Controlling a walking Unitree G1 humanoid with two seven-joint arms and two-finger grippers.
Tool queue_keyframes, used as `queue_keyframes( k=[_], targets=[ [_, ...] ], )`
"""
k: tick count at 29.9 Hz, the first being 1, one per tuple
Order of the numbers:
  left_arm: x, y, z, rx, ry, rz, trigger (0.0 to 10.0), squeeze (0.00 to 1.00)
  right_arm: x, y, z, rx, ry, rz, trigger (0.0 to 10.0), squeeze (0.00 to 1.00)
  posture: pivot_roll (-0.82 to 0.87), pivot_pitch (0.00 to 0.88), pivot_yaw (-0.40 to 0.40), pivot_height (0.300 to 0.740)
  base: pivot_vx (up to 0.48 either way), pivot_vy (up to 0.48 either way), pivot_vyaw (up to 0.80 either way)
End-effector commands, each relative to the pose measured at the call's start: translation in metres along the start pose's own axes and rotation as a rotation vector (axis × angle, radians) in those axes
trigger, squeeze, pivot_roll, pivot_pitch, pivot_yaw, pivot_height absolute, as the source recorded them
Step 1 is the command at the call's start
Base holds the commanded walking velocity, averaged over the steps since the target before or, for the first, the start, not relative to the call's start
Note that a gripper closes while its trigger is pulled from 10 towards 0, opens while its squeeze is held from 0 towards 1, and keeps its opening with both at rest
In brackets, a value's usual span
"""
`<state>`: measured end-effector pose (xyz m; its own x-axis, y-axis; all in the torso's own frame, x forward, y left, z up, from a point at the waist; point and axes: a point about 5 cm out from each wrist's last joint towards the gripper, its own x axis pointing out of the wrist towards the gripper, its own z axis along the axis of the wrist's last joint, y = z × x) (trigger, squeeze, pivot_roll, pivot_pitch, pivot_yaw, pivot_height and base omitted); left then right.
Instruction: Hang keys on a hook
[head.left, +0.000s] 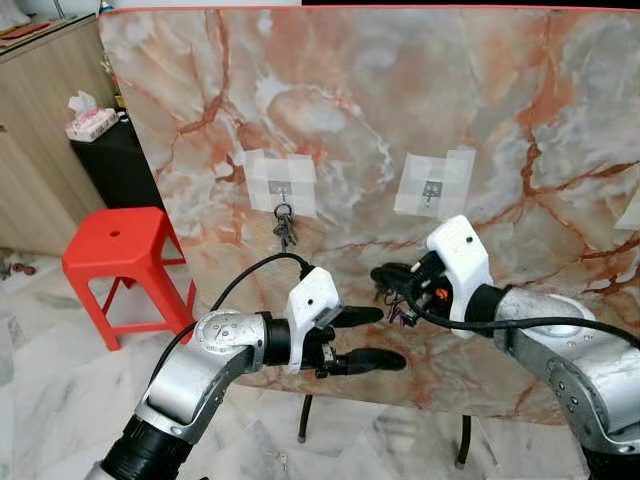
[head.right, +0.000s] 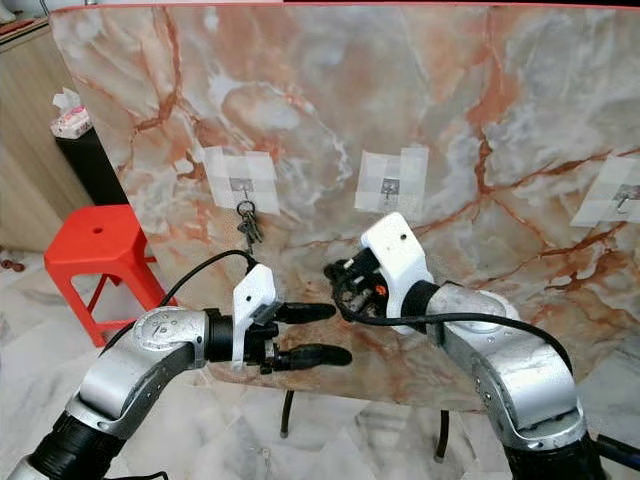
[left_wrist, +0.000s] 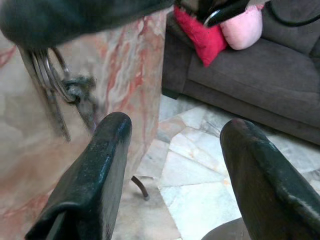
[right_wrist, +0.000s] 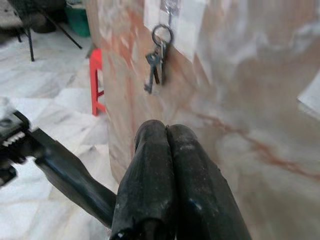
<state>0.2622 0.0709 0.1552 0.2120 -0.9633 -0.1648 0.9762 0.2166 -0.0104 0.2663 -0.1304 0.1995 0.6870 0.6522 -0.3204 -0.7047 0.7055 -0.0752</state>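
Left gripper (head.left: 390, 338) is the closest thing to me. It sits low in front of the stone board (head.left: 520, 80) and its two black fingers are spread wide with nothing in them. Right gripper (head.left: 380, 272) is a bit higher and just beside it. Its fingers (right_wrist: 167, 165) are pressed tight together, and a ring of keys (left_wrist: 52, 82) dangles under them, so I think it is holding that bunch.

Another bunch of keys (head.left: 284, 228) hangs on the left hook (head.left: 281, 190). The middle hook (head.left: 433, 190) is bare. It sits on a white taped patch (head.left: 436, 182), up and a little to the right of the hand with the keys. A third hook (head.right: 625, 197) is far off to the right.

I think my job now is to bring the held keys up to the bare middle hook. To do it well I should lift slowly so the keys do not swing. I should get the ring above the tip of the hook, push it close to the board, then lower it on. I must only let go once the ring sits on the hook, or the keys may drop to the floor. The open hand should keep out of the way.

A red stool (head.left: 118, 250) stands to the left of the board. I cannot read any words or names on anything.
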Motion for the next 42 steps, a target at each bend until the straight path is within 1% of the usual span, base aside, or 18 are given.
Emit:
queue_keyframes(
  k=[1,7,10,14,16,18,20,24,30,35,36,42],
  targets=[
    [-0.001,0.003,0.003,-0.004,-0.001,0.017,10.0,0.0,-0.003,0.003,0.009,-0.009,-0.033,0.011,10.0,0.0,-0.03,0.0,0.018,0.74,0.0,0.0,0.0],
    [-0.002,0.003,0.003,-0.014,-0.006,0.011,10.0,0.0,-0.004,0.004,0.01,-0.009,-0.036,0.007,10.0,0.0,-0.03,0.0,0.02,0.74,0.0,0.0,0.0],
    [-0.004,0.003,0.002,-0.021,-0.003,0.015,10.0,0.0,-0.004,-0.001,0.01,-0.002,-0.035,-0.038,10.0,0.0,-0.03,0.0,0.023,0.74,0.0,0.0,0.0],
    [-0.01,0.002,-0.005,-0.04,0.024,0.015,10.0,0.0,-0.002,-0.01,0.023,0.013,-0.094,-0.111,10.0,0.0,-0.03,0.0,0.025,0.74,0.0,0.0,0.0],
    [-0.01,0.001,-0.006,-0.041,0.027,0.015,10.0,0.0,-0.001,-0.01,0.025,0.015,-0.102,-0.11,10.0,0.0,-0.03,0.0,0.025,0.74,0.0,0.0,0.0],
    [-0.009,0.002,-0.007,-0.051,0.019,0.02,10.0,0.0,0.0,-0.007,0.028,0.019,-0.117,-0.098,10.0,0.0,-0.03,0.0,0.026,0.74,0.0,0.0,0.0],
    [-0.008,0.003,-0.006,-0.064,0.002,0.024,10.0,0.0,0.002,-0.001,0.034,0.013,-0.139,-0.067,10.0,0.0,-0.03,0.0,0.028,0.74,0.0,0.0,0.0],
    [-0.008,0.006,-0.006,-0.077,-0.012,0.038,10.0,0.0,0.003,0.0,0.041,0.025,-0.17,-0.076,10.0,0.0,-0.03,0.0,0.032,0.74,0.0,0.0,0.0],
    [-0.008,0.007,-0.006,-0.09,-0.035,0.05,10.0,0.0,0.005,0.004,0.045,0.038,-0.186,-0.063,10.0,0.0,-0.03,0.0,0.032,0.74,0.0,0.0,0.0],
    [-0.006,0.009,-0.007,-0.1,-0.052,0.066,10.0,0.0,0.008,0.011,0.052,0.056,-0.213,-0.034,10.0,0.0,-0.03,0.0,0.031,0.74,0.0,0.0,0.0],
    [-0.006,0.009,-0.007,-0.102,-0.06,0.071,10.0,0.0,0.01,0.016,0.054,0.062,-0.22,-0.015,10.0,0.0,-0.03,0.0,0.031,0.74,0.0,0.0,0.0],
    [-0.006,0.01,-0.006,-0.109,-0.078,0.088,10.0,0.0,0.011,0.02,0.051,0.074,-0.204,-0.006,10.0,0.0,-0.03,0.0,0.031,0.74,0.0,0.0,0.0]
  ],
)
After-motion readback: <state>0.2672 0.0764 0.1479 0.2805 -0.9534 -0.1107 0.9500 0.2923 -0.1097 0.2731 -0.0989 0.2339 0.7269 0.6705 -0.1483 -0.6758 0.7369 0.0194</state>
